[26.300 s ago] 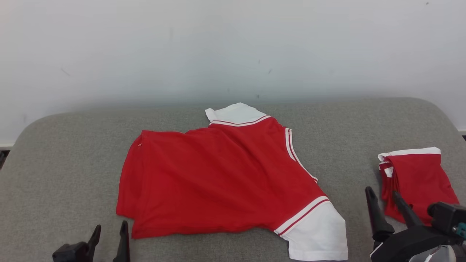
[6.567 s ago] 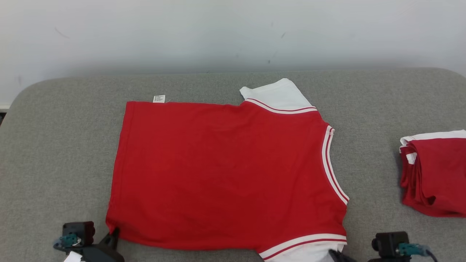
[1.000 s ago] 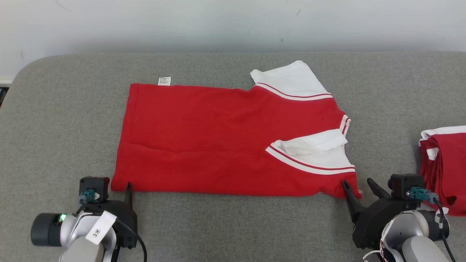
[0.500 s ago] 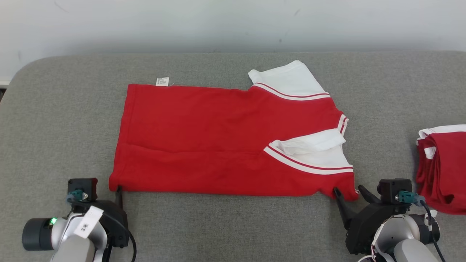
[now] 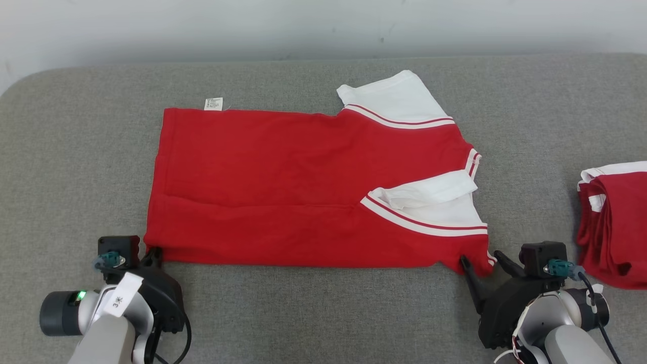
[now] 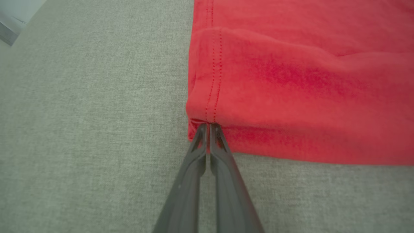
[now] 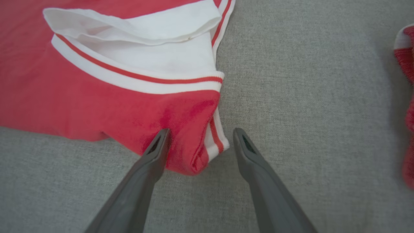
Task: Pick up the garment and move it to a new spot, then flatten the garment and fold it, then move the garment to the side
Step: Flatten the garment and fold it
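Left wrist view: left end effector point(image 6: 208, 125) seemingly pinching garment point(image 6: 291, 81) corner.

The shirt point(image 5: 283, 167) is soft, matt red knit cloth. The desk point(image 5: 323, 313) wears coarse grey woven fabric. The fingers point(image 7: 145, 171) look like smooth, matt dark plastic.

The red garment point(image 5: 283, 167) with white, striped-trim sleeves lies flat on the grey desk point(image 5: 76, 167), its near side folded over, sleeve included.
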Motion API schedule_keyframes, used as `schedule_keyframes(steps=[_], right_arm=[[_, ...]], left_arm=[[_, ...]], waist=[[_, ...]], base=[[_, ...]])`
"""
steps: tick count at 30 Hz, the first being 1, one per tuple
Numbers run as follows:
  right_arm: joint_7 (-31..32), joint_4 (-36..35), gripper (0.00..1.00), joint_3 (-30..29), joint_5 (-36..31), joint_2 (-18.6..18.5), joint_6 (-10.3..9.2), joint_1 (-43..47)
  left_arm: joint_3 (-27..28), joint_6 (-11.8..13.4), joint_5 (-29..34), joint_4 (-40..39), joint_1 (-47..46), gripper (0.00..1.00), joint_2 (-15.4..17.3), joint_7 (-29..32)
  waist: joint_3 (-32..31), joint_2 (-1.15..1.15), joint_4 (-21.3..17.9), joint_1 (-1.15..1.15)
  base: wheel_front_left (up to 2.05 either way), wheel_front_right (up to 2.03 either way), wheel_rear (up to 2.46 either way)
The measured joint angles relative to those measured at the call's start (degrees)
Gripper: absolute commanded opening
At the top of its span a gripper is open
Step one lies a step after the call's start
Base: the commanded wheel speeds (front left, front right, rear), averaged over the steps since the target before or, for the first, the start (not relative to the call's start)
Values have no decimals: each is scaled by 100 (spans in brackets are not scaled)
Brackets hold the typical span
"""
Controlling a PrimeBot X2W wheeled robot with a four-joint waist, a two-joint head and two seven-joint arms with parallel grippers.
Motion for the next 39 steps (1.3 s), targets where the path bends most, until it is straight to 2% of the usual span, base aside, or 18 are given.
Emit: schedule_keyframes(steps=[4, 5, 7, 8, 12, 13, 15, 16, 21, 22, 23, 24, 25, 29, 31, 33, 34, 39], right_arm=[[-9, 46, 100, 44, -64, -14, 13, -90], [-24, 77, 94, 55, -87, -22, 31, -92], [-25, 103, 55, 66, -87, -21, 43, -98], [-25, 112, 49, 74, -88, -22, 47, -108], [-75, 113, 55, 107, -160, -55, 37, -108], [-75, 113, 72, 107, -182, -76, 20, -107], [-110, 113, 97, 86, -248, -114, -35, -103], [-125, 114, 100, 76, -278, -134, -54, -102], [-170, 120, 100, 45, -299, -154, -88, -91], [-177, 121, 96, 42, -299, -157, -107, -85], [-177, 121, 73, 44, -299, -159, -107, -82], [-177, 121, 44, 47, -299, -158, -107, -81], [-177, 120, 28, 53, -299, -155, -108, -80], [-176, 122, 27, 66, -299, -143, -110, -74], [-175, 126, 19, 69, -299, -142, -111, -68], [-174, 138, 2, 76, -299, -141, -111, -67], [-174, 142, 0, 80, -299, -140, -111, -65], [-168, 154, 0, 86, -298, -133, -112, -61]], left_arm=[[-7, -44, -2, 83, -14, 0, -13, -18], [-7, -47, -5, 107, -19, 0, -16, -26], [-8, -49, -10, 140, -43, 0, -27, -46], [-10, -51, -13, 158, -59, 0, -35, -49], [-12, -98, -15, 234, -128, 0, -47, -53], [-14, -99, -16, 261, -133, 0, -52, -88], [-13, -100, -18, 299, -140, 0, -57, -93], [-12, -113, -19, 318, -144, 0, -58, -99], [-9, -143, -33, 412, -150, 0, -53, -144], [-9, -144, -33, 438, -160, 0, -53, -145], [-9, -146, -33, 463, -169, 0, -53, -149], [-12, -147, -33, 487, -186, 0, -57, -151], [-13, -148, -33, 511, -207, 0, -58, -151], [-14, -148, -33, 563, -224, 0, -74, -192], [-15, -148, -33, 586, -227, 0, -79, -193], [-19, -148, -33, 619, -236, 0, -88, -196], [-21, -149, -33, 635, -238, 0, -91, -200], [-30, -149, -33, 687, -246, 0, -111, -250]], waist=[[30, 0, 17, 0], [36, 0, 23, 0], [47, 0, 33, 0], [51, 0, 39, 0], [55, 0, 58, 0], [53, 0, 60, 0], [46, 0, 62, 0], [42, 0, 61, 0], [-9, 0, 18, -1], [-15, 0, 13, 0], [-21, 0, 9, 0], [-27, 0, 7, 0], [-33, 0, 5, 0], [-59, 0, 1, 0], [-69, 0, 2, 0], [-77, 0, 5, 0], [-80, 0, 7, 0], [-99, 0, 17, 0]], base=[[0, 0, 0], [0, 0, 0], [0, 0, 0], [0, 0, 0], [0, 0, 0], [0, 0, 0], [0, 0, 0], [0, 0, 0], [0, 0, 0], [0, 0, 0], [0, 0, 0], [0, 0, 0], [0, 0, 0], [0, 0, 0], [0, 0, 0], [0, 0, 0], [0, 0, 0], [0, 0, 0]])
